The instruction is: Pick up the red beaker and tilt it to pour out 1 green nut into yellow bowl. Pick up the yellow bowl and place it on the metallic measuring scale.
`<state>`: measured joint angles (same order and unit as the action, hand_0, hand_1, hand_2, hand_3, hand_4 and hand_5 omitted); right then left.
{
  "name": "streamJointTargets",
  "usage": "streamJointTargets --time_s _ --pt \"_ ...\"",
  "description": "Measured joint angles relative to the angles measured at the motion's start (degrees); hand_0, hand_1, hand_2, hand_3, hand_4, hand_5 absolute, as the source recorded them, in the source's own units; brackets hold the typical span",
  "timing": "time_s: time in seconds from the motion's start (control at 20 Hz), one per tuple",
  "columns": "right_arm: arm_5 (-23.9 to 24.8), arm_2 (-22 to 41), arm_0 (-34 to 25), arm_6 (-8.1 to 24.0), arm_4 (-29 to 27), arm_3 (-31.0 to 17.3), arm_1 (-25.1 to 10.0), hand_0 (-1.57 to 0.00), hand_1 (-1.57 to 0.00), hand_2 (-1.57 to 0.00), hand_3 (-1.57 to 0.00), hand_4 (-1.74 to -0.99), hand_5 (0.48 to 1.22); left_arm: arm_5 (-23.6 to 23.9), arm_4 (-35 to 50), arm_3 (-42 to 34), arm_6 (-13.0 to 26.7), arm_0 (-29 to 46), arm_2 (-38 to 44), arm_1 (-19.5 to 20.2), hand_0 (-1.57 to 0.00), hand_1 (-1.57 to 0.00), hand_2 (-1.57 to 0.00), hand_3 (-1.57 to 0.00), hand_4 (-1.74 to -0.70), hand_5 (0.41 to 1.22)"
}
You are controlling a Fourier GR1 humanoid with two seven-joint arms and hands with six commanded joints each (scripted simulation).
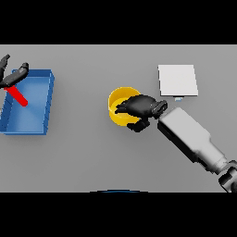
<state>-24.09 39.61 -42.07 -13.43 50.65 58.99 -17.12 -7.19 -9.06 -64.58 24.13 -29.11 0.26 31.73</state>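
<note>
Right hand (139, 107) curls over the yellow bowl (119, 102), gripping its near rim for the lift; the metallic measuring scale (177, 80) lies beyond. Left hand (10, 76) pinches the red beaker (17, 96) above the blue bin (32, 118).

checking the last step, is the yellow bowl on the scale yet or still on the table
Still on the table. The yellow bowl sits left of the metallic measuring scale, apart from it, with the right hand curled over its right rim.
</note>
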Motion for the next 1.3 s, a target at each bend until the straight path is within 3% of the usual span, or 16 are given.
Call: streamJointTargets --time_s 0.05,0.2,0.4,0.6,0.8,1.15,1.3 --pt "-0.1 0.0 0.3 -0.7 -0.2 0.8 -0.5 -0.68 -0.64 -0.59 -0.57 -1.435 1.01 0.1 -0.2 0.5 -0.7 0.1 0.0 0.0 0.0 0.0 0.0 0.0 -0.79 0.71" --pt "-0.5 -0.1 -0.2 -1.8 -0.6 0.6 -0.5 -1.11 -1.09 -1.07 -0.88 -1.578 1.113 -0.1 0.1 0.0 -1.4 0.5 0.0 -0.1 0.0 0.0 0.0 0.0 -0.79 0.707" --pt "-1.7 0.2 0.0 -2.0 -1.6 1.4 -1.4 -1.38 -1.38 -1.29 -1.11 -1.674 1.177 0.0 -0.3 0.3 -1.5 0.5 -0.3 0.0 0.0 0.0 0.0 0.0 -0.78 0.71" --pt "-3.8 0.2 -0.4 -0.9 -2.6 2.9 -2.0 -1.49 -1.49 -1.36 -1.2 -1.714 1.203 -0.1 -0.1 -0.3 -0.6 0.6 -0.5 -0.3 0.0 0.0 0.0 0.0 -0.79 0.704" --pt "-6.0 -1.1 -0.6 0.8 -4.3 6.7 -3.9 -1.54 -1.54 -1.45 -1.17 -1.73 1.214 -0.1 -0.3 -1.2 -0.6 0.9 -0.6 0.0 0.0 0.0 0.0 0.0 -0.77 0.706" --pt "-8.7 -3.8 -0.3 6.1 -5.5 13.5 -8.2 -1.56 -1.56 -1.47 -1.19 -1.739 1.219 -0.4 0.7 -0.7 -0.4 0.0 -0.1 -0.5 0.0 0.0 0.0 0.0 -0.79 0.702" --pt "-9.3 -4.8 0.2 6.6 -6.0 16.0 -9.7 -1.52 -1.57 -1.52 -1.18 -1.74 1.219 -0.8 1.2 -0.4 -0.4 -0.3 0.4 -0.1 0.0 0.0 0.0 0.0 -0.8 0.704"
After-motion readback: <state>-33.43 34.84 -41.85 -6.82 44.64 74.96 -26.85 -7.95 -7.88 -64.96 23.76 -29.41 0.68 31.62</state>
